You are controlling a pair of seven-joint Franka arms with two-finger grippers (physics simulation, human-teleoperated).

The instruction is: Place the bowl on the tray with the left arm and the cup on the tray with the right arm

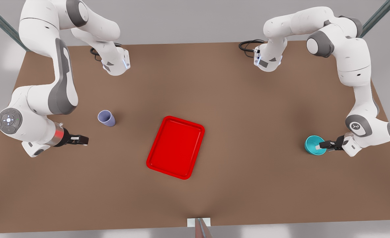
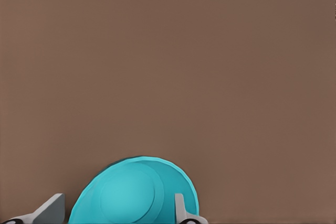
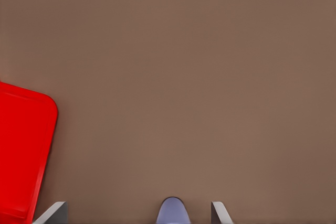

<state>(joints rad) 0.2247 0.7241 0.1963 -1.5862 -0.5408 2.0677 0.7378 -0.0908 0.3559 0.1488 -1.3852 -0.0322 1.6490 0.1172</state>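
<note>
Left end effector [image 1: 323,145]: fingers straddling glossy teal round bowl [image 1: 313,144] rim, not visibly clamped | right end effector [image 1: 82,140]: fingers apart, near lilac tapered cup [image 1: 106,118] | flat red rectangular tray [image 1: 176,147] lies between both arms on brown bench [image 1: 234,99]

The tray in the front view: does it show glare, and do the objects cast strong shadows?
Front view: the tray is evenly bright red, without glare; the cup and bowl cast only faint, soft shadows on the table. Left wrist view: the bowl's inside looks evenly lit.

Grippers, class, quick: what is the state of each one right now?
Left gripper: open, fingers astride the bowl rim, not clamped.
Right gripper: open, holding nothing, near the cup.
</note>
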